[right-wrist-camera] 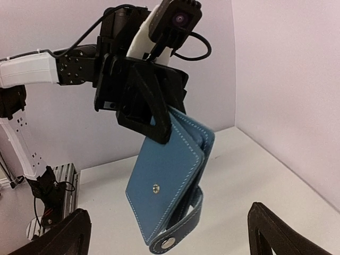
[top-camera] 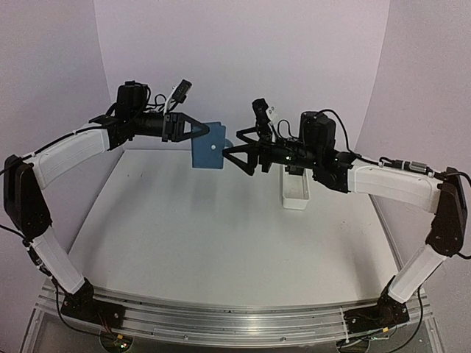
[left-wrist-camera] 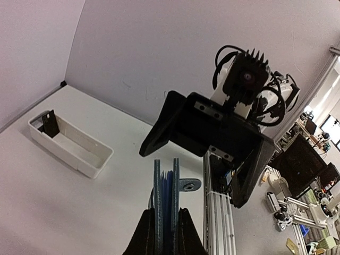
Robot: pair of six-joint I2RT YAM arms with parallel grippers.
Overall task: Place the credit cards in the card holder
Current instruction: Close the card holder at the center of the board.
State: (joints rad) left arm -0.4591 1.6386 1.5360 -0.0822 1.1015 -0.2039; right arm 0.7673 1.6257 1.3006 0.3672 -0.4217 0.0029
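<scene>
I hold the card holder aloft in my clenched left pincer, while my released right pincer should next fetch a card.

Card holder: matt blue leather-like, pale stitching, shiny metal snap. Tray: smooth white plastic.

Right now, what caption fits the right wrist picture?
Left tool holds the blue card holder in midair, right tool open nearby.

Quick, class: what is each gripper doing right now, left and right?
Left gripper: closed, holding the card holder.
Right gripper: open, holding nothing.
</scene>
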